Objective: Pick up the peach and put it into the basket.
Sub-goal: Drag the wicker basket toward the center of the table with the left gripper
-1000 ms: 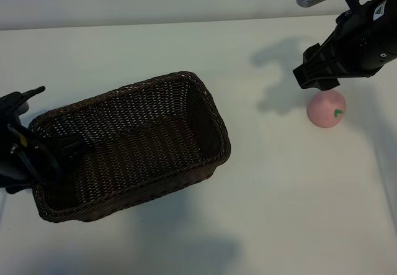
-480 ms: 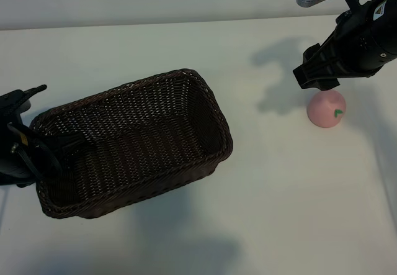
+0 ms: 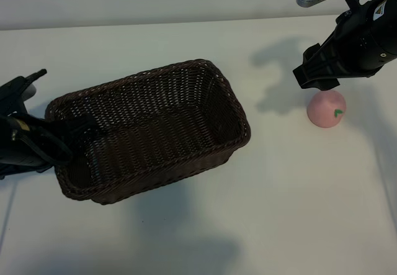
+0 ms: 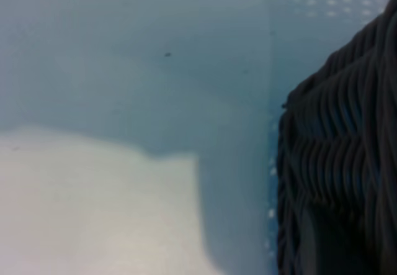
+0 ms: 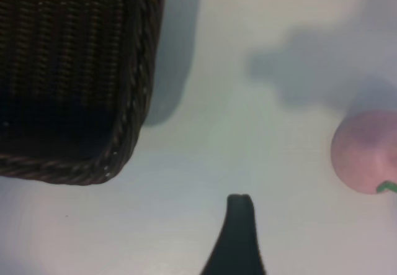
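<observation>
Basket (image 3: 149, 129) has slid toward the peach (image 3: 326, 108) and turned since the earlier frame. Left gripper (image 3: 59, 144) jaws are pinched on its braided end rim, farthest from the peach. Right gripper (image 3: 317, 75) jaws stand wide and empty, just above the peach. Step in hand: repositioning the basket. Next: lower onto the peach and close. Bare worktop (image 3: 291, 188) between; nothing obstructs.

Hidden grips and clipped edges

The left tool (image 3: 69, 139) sits at the basket (image 3: 155, 126) end wall, fingertips lost in dark weave; the right tool (image 3: 317, 82) covers the peach (image 3: 327, 110) top, its body cut by the frame; beside it, the wrist view clips the peach.
</observation>
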Motion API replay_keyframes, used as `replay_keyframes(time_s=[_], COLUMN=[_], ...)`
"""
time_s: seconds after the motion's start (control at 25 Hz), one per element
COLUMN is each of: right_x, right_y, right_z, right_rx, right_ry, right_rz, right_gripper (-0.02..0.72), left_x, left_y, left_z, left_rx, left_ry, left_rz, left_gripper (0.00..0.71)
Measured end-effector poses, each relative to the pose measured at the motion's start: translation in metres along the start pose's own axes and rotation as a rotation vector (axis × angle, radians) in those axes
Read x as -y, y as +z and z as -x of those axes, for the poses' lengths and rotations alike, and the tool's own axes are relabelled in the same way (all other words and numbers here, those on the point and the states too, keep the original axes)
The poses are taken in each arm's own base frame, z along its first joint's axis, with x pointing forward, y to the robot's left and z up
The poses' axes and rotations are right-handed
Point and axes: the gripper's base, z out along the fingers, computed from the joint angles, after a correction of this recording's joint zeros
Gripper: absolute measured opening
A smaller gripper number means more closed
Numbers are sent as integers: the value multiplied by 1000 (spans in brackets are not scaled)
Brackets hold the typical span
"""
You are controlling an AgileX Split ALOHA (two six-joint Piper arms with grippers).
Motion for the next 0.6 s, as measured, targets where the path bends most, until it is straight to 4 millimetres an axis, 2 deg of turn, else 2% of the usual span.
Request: replay_keyframes(time_s=[0.36, 0.6], right_x=[0, 0], right_y=[0, 0], right_z=[0, 0], right_rx=[0, 0], right_ry=[0, 0], right_rz=[0, 0], right_gripper=[593, 593], left_x=[8, 11], left_y=[-21, -25], left_z=[3, 6], left_rx=[95, 118], left_ry=[-7, -20], left_rz=[-118, -141], left_gripper=[162, 162])
